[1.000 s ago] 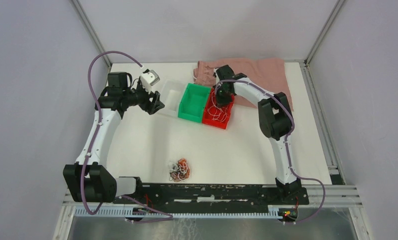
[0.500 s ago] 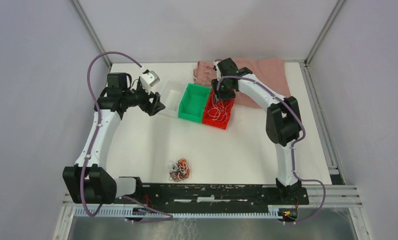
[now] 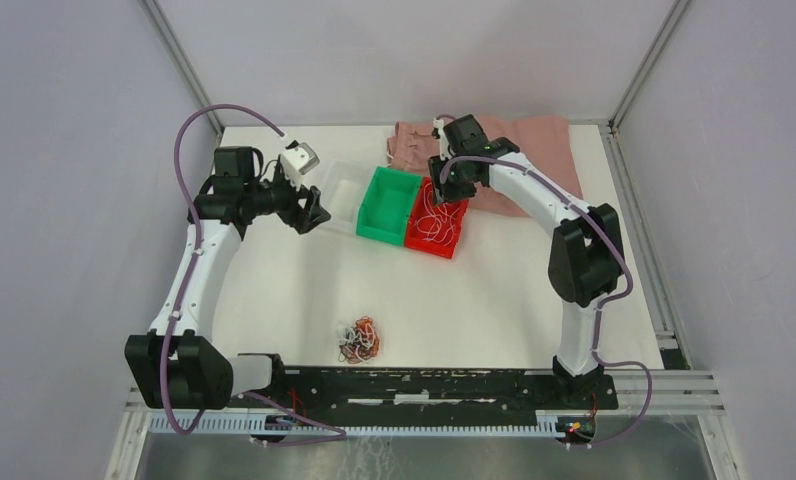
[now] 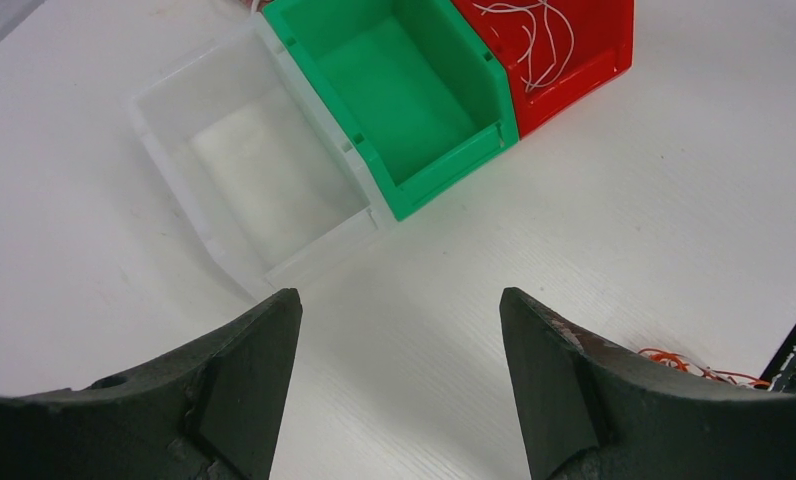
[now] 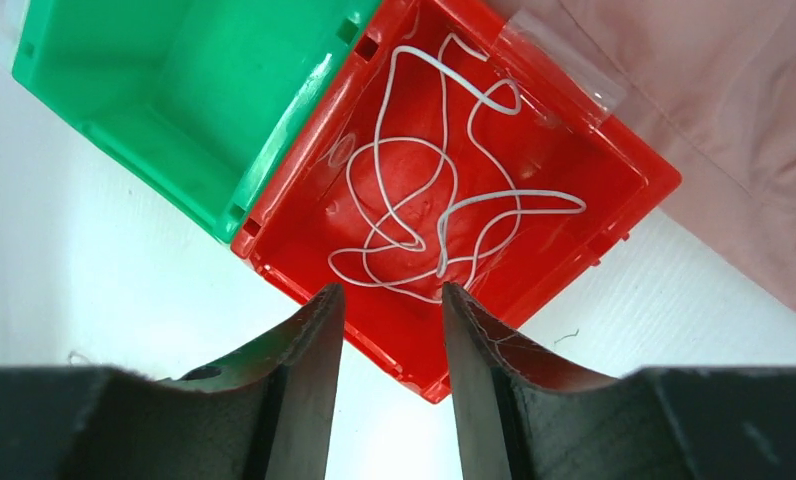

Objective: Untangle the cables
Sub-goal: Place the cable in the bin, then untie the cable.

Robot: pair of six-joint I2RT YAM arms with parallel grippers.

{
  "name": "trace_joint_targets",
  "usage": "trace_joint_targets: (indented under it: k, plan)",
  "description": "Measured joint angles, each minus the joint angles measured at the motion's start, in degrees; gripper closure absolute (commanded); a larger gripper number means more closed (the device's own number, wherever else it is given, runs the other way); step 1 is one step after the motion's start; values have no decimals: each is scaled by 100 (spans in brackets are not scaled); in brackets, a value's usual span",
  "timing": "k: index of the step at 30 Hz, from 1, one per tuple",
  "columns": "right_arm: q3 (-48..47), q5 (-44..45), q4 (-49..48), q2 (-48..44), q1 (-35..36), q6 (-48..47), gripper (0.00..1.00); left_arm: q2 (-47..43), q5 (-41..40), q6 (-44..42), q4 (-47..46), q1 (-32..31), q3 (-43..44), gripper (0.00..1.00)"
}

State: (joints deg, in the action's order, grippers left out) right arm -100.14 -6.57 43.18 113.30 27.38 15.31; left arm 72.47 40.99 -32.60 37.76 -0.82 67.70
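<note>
Right wrist view is showing my right claw [image 5: 386,300] hovering over the red bin [image 5: 574,150], its jaws parted by a narrow gap and gripping nothing. White wires [image 5: 442,235] are lying loose and curly on the floor of that bin. The green bin [image 5: 174,80] is touching the red one along one wall and is showing a bare floor. The clear bin [image 4: 224,160] on its other side is looking bare too, as far as the left wrist view is letting me tell. A pink cloth [image 5: 694,120] is lying just behind the red bin.

My left claw [image 4: 399,300] is hanging above the table [image 3: 474,300] near the clear bin, jaws spread wide with nothing between them. The tangle [image 3: 359,340] of orange-brown, black and white strands is sitting on the table close to the arm bases, well apart from both claws and from the bins.

I am judging the step in hand to be sorting by colour, with white strands already in the red bin and most of the work waiting in the tangle. The next move is calling for one claw to reach the tangle and pinch a single strand near a loose end. The other claw should be pinning the clump so the strand slides free instead of dragging everything along
</note>
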Motion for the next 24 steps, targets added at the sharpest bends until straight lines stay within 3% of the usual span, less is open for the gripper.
trace_joint_targets:
  k: [2,5,9,13,18,24]
  plan:
    - [127,-20,-66,-37,0,55,67,0,9,0,9,0,0,20]
    - [129,-94,-243,-9,28,195,67,-9,13,0,13,0,-11,20]
    - [647,-81,-907,-190,197,319,52,-90,125,-101,195,0,-72,16]
    - [1873,66,-1386,-966,802,323,37,-114,302,-354,516,0,-107,7]
    - [3005,181,-1812,-2323,1941,315,36,-153,570,-1027,1115,0,-221,4]
    - [3536,431,-2240,-2920,2892,415,32,-199,765,-2492,2511,-59,-540,14]
